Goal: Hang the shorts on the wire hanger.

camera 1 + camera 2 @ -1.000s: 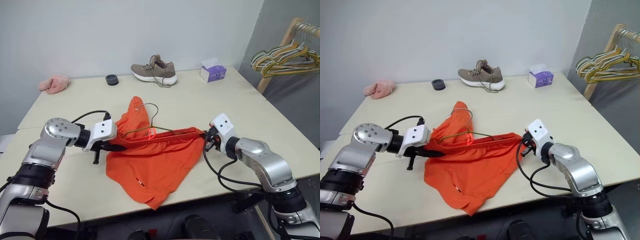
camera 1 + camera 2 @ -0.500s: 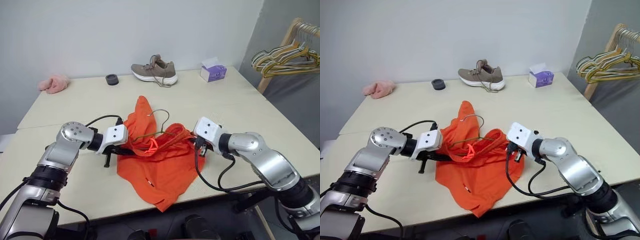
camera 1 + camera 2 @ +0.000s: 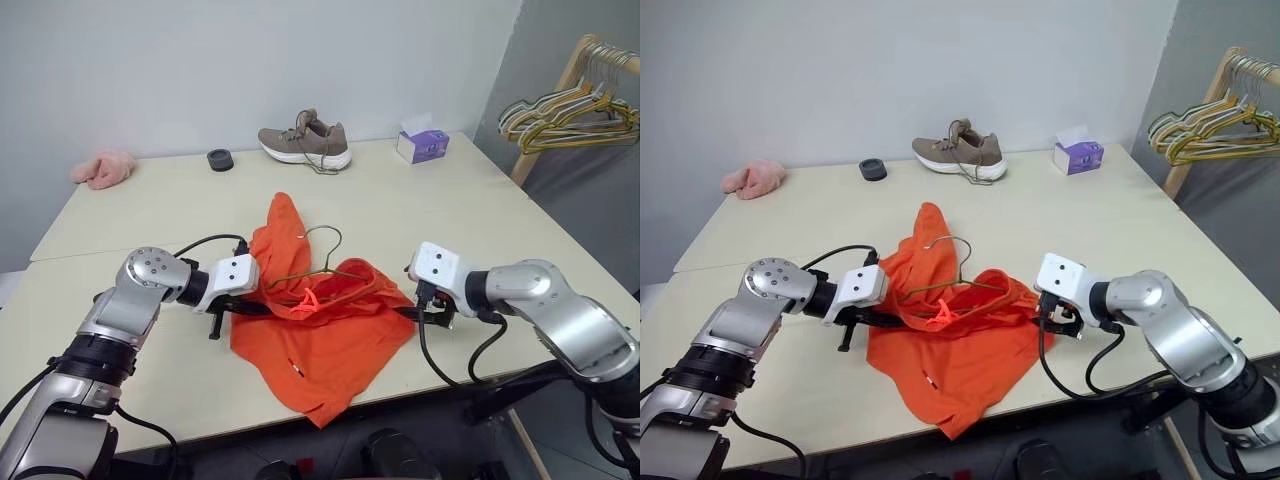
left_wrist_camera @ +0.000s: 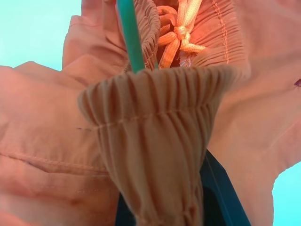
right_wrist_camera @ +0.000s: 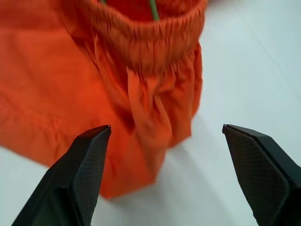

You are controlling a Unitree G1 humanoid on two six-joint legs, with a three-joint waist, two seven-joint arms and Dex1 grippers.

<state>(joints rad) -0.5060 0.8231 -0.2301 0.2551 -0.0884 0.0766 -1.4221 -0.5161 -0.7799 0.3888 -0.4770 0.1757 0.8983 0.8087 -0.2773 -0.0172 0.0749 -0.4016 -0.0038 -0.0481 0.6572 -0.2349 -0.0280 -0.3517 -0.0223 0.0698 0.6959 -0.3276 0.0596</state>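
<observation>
I see the shorts point(image 3: 320, 320), bright orange, bunched in the lower middle of the left eye view on a pale tabletop point(image 3: 480, 215), with one leg hanging over the near edge. The wire hanger point(image 3: 318, 262) is threaded into them: its hook and both sloping sides show above the cloth, and the remainder is buried in fabric. My left tool point(image 3: 250, 305), at centre left, is clenched on the shorts' gathered waistband; its fingers are almost wholly hidden by the cloth bunched over them in the left wrist view. My right tool point(image 5: 164, 174) is released, its two black fingers spread wide, with the right end of the waistband lying loose just beyond them. In the head views that tool is small, but I can make out its fingers. Coloured hangers point(image 3: 560, 110) at upper right are cut off by the frame.
</observation>
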